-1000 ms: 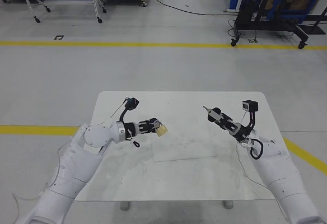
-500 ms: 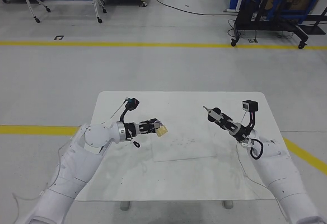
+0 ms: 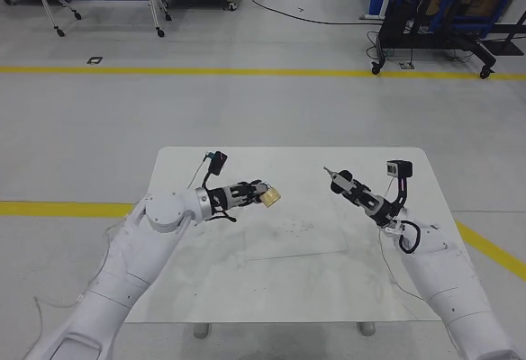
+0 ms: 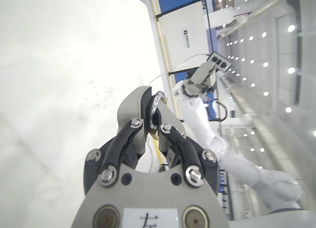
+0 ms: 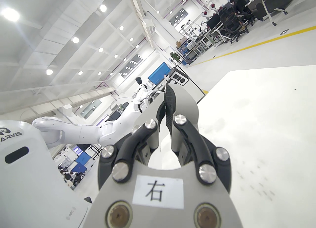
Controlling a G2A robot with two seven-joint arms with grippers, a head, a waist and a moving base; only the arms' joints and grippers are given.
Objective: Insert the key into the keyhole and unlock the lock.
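Aloft, lock [image 3: 271, 195] pinched by shackle in left end effector [image 4: 155, 102], right end effector [image 5: 168, 95] pinching key [image 3: 327, 170], well apart.

An open gap above the white surface [image 3: 335, 270] separates the left hand [image 3: 261, 193], clamped on the brass lock [image 3: 271, 195], from the right hand [image 3: 332, 175], pinching the key [image 3: 326, 169]. They face each other, well apart. Both hang above the surface, with air beneath them.
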